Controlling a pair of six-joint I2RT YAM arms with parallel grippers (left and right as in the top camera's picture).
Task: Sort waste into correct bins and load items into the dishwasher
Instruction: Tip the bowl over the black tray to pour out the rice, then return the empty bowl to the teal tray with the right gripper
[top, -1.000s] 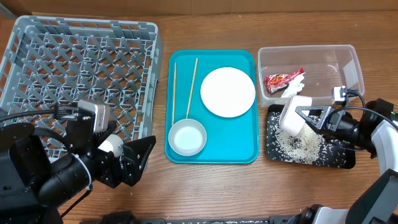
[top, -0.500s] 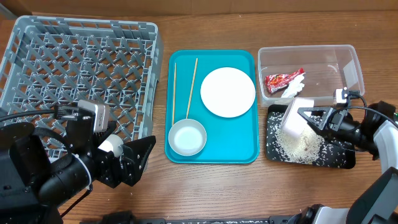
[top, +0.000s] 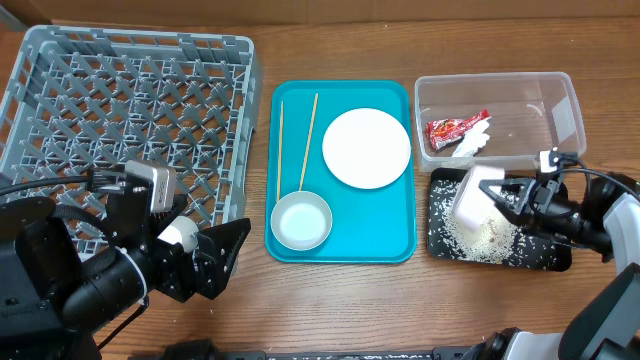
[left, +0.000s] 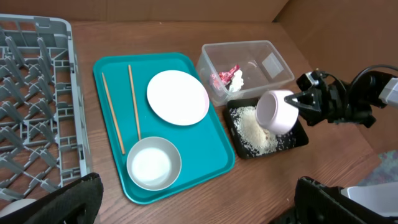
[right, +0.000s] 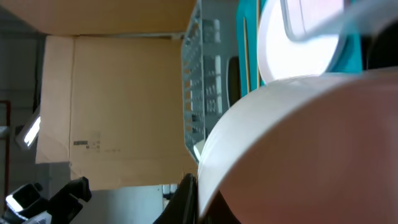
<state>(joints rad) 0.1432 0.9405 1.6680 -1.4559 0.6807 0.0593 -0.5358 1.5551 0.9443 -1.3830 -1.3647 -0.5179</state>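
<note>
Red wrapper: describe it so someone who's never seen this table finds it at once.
Start at the teal tray in the middle of the table; to its right, on the far side, sits a clear plastic tub. At the tub's left end lies the red wrapper, small and crinkled, next to a crumpled white paper scrap. Nothing else on the table is red.

White plate (top: 366, 148), bowl (top: 300, 221) and cup (top: 470, 198), teal tray (top: 390, 235), grey lattice rack (top: 120, 100), red wrapper (top: 452, 128), white-speckled black tray (top: 548, 256)

Overhead looks down; left wrist shares plate (top: 366, 148), tray (top: 372, 228).
</note>
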